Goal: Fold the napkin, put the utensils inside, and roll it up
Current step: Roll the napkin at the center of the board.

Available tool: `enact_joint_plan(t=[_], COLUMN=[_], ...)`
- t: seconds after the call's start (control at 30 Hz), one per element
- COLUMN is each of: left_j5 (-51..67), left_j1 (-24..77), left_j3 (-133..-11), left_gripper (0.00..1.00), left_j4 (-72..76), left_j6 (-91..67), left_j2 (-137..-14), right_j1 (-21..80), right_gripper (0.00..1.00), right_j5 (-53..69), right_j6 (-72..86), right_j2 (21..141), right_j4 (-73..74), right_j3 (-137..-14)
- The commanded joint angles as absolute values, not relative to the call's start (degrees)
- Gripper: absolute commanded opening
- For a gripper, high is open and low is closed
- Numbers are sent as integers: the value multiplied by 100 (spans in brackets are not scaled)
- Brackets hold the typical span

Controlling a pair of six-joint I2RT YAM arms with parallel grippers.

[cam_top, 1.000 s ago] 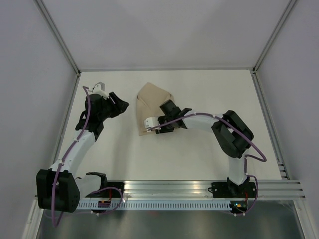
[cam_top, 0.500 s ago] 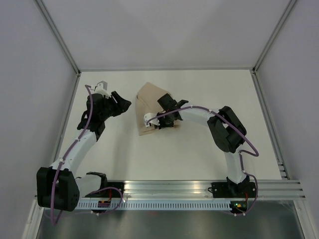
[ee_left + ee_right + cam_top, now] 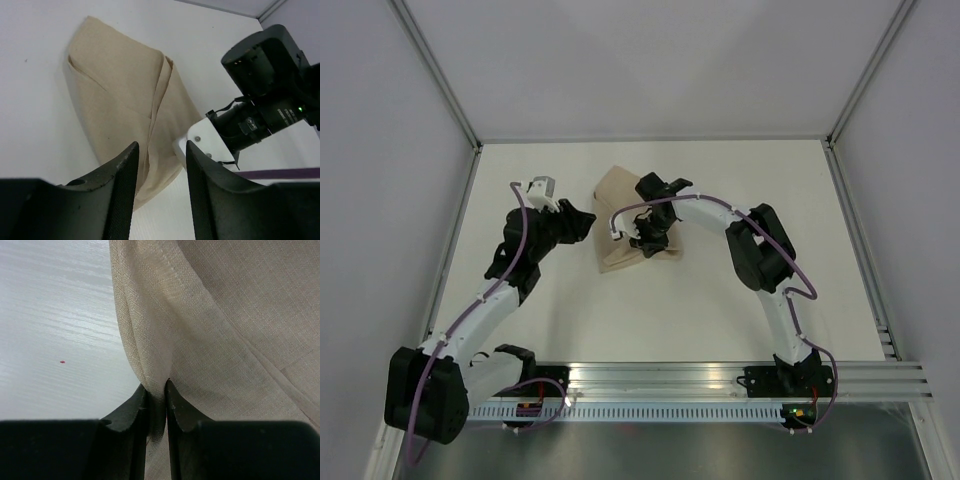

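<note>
The beige napkin point(image 3: 617, 192) lies folded and bunched on the white table, behind the middle. My right gripper point(image 3: 653, 243) is over its near right part and is shut on a raised fold of the cloth; the right wrist view shows the fold point(image 3: 156, 375) pinched between the two dark fingers. My left gripper point(image 3: 582, 222) is open and empty just left of the napkin. In the left wrist view the napkin point(image 3: 120, 85) lies beyond my open left gripper point(image 3: 160, 150), with the right arm's wrist point(image 3: 265, 90) to its right. No fork shows in any view.
A metal frame and grey walls point(image 3: 450, 200) bound the white table. A small grey bracket point(image 3: 540, 186) sits on the left arm's wrist. The aluminium rail point(image 3: 720, 375) with both arm bases runs along the near edge.
My right gripper has stayed in place over the napkin, gripping the cloth's fold. My left arm has swung right, closer to the napkin's left edge.
</note>
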State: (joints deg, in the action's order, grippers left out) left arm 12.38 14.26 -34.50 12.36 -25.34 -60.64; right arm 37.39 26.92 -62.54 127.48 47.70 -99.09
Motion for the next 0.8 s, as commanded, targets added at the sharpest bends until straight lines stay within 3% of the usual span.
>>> enact_joint_plan(t=[0.0,0.2,0.53,0.77], left_j5=[986,660,545,-658], left_j1=[1773,2495,2760,2865], left_j3=[-3402,-2848,-1926,-1363], left_gripper=[47,33,30,31], left_j4=[1872,2417,2312,2565], left_j6=[-1759,-1240,-1081,-1318], left_j2=[-5889,-5590,-4070,-2895], right_j1=[3621,3516,3437,3410], right_gripper=[17,16,15,15], right_j5=[2909,3164,3384,3472], right_j6=[-6495,-6565,-6706,-6671], right_j2=[13411,13790,14027,14141], right_j4=[6178,6924,7462,7646], right_j3=[-10133,-10687,-10899,-10916])
